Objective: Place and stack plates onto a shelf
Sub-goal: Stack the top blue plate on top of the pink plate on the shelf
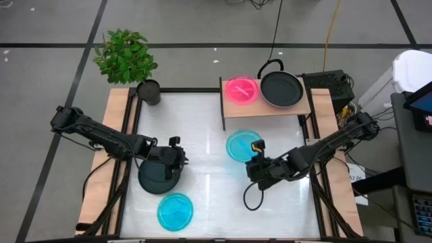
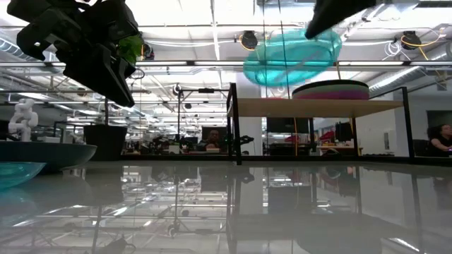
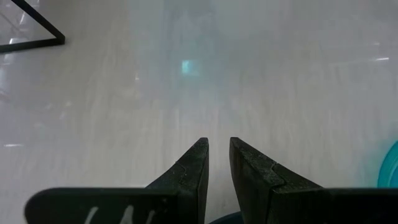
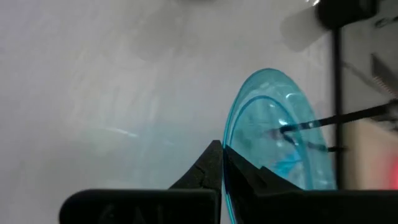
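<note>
The right gripper (image 1: pixel 257 156) pinches the rim of a translucent cyan plate (image 1: pixel 243 145) and holds it in the air in front of the shelf (image 1: pixel 233 111); in the right wrist view the two dark fingers (image 4: pixel 208 167) press together on the plate's edge, and the lower part of the plate is hidden behind the gripper. In the low view the lifted plate hangs tilted above shelf height, and the arm carrying it shows only as a dark shape at the top.

The left gripper (image 1: pixel 174 162) hovers over a black plate (image 1: pixel 157 177) on the table (image 1: pixel 202 128), hiding part of that plate from above. Its fingers (image 3: pixel 196 165) stand a narrow gap apart with nothing between them.

A second cyan plate (image 1: pixel 175 210) lies on the table nearer the front edge. On the shelf a pink plate (image 1: pixel 241 89) sits beside another black plate (image 1: pixel 281 89); from the low view the pile there shows a purple band, but how many dishes lie under the top ones cannot be made out.

A potted plant (image 1: pixel 128 57) stands at the table's far left corner. No writing or label is readable anywhere.
</note>
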